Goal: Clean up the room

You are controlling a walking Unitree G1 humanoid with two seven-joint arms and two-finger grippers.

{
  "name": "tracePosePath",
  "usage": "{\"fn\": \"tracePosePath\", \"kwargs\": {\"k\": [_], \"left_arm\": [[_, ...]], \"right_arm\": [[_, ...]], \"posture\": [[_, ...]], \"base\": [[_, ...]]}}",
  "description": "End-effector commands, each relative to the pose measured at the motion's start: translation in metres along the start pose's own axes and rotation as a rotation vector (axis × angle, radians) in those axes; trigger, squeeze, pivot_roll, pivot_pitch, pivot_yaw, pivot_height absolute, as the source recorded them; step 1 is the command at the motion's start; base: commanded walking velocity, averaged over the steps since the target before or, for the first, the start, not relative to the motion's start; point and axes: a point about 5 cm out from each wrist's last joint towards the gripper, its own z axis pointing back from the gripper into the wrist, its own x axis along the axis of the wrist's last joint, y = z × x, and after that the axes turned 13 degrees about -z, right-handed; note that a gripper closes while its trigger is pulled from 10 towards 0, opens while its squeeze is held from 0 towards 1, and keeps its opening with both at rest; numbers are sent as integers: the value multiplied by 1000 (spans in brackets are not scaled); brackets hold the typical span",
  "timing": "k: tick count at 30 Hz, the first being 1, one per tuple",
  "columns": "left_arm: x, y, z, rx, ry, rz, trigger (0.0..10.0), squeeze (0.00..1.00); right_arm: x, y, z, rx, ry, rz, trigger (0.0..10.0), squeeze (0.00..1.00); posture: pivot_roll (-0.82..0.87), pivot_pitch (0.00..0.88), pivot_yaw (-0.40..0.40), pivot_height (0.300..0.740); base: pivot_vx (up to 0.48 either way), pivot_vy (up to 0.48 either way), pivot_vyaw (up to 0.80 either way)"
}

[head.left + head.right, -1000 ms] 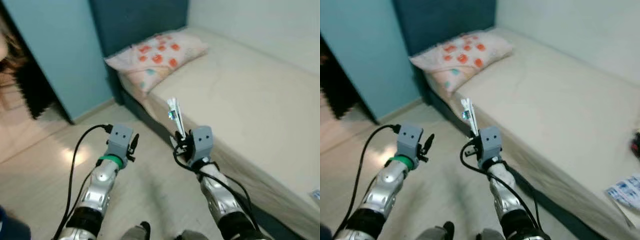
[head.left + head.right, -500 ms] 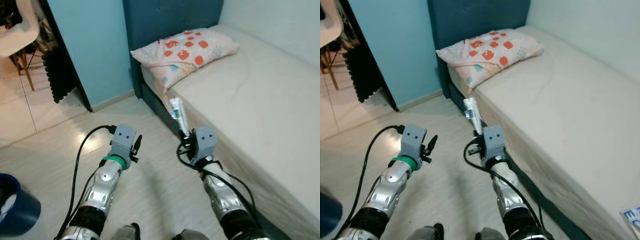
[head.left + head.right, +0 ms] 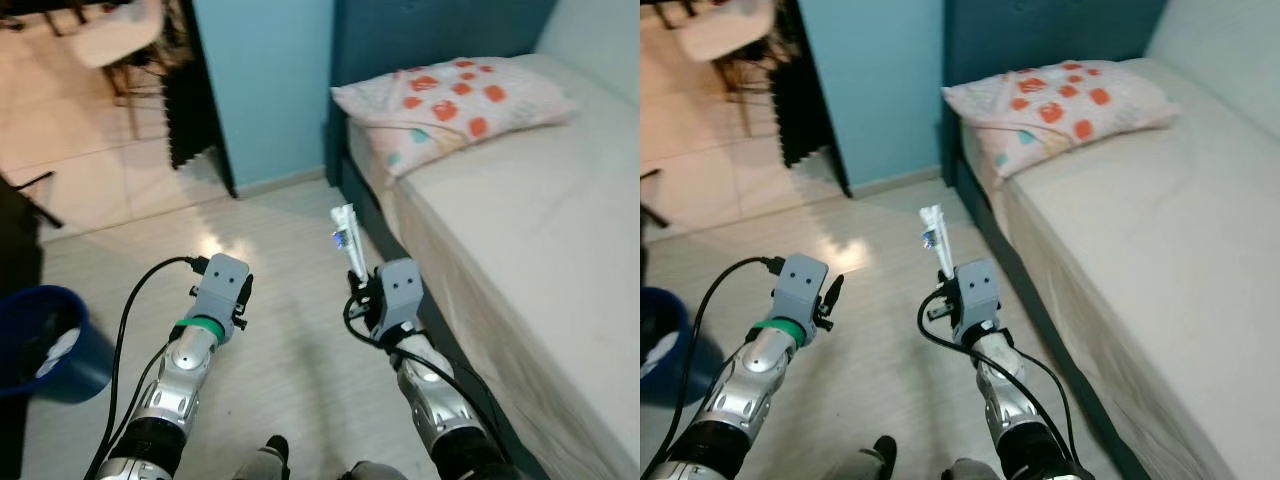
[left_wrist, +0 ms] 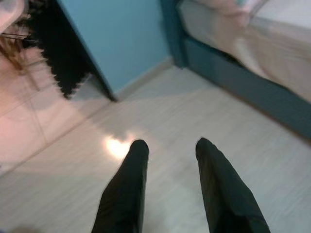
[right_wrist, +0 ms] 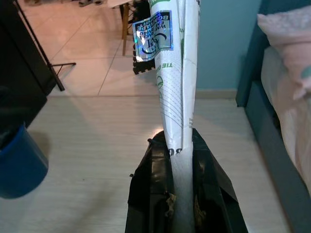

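My right gripper is clenched on a white tube, which stands nearly upright out of the fingers with its printed label and shiny sticker end uppermost; the lower end is pinched between the two black pads, so the tube cannot slip while I walk. The tube sits just left of the bed edge, above the pale floor. I judge it is carried as rubbish to be dropped. My left gripper holds nothing: its two fingers stand apart, with bare floor visible between them, and the arm is held forward on the left, free for the next pickup. The blue bin stands at the near left, well apart from the tube, with something pale already inside it. A pillow with orange spots lies at the far end of the bed. The next move probably calls for a turn to the left toward the bin.
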Motion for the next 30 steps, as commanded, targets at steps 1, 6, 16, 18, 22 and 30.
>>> {"fn": "tracePosePath", "kwargs": {"k": [1,6,16,18,22,30], "left_arm": [[-4,0,3,1,8,-12,10000,0],[-4,0,3,7,6,-13,10000,0],[-5,0,4,15,9,-15,10000,0],[-5,0,4,15,9,-15,10000,0],[-5,1,3,16,8,-20,10000,0],[-4,1,3,24,9,-38,10000,0]], "right_arm": [[-1,1,1,3,4,-11,10000,0],[0,5,-1,30,0,-9,10000,0],[0,6,0,43,2,-9,10000,0],[0,6,0,44,2,-10,10000,0],[-1,8,0,51,4,-18,10000,0],[0,10,-1,54,-10,-33,10000,0]], "posture": [[1,0,23,740],[4,2,21,740],[5,6,22,740],[5,6,22,740],[5,6,24,740],[5,7,25,740]], "base": [[0,0,750],[0,0,750],[0,0,748],[0,0,744],[0,0,744],[225,0,633]]}}
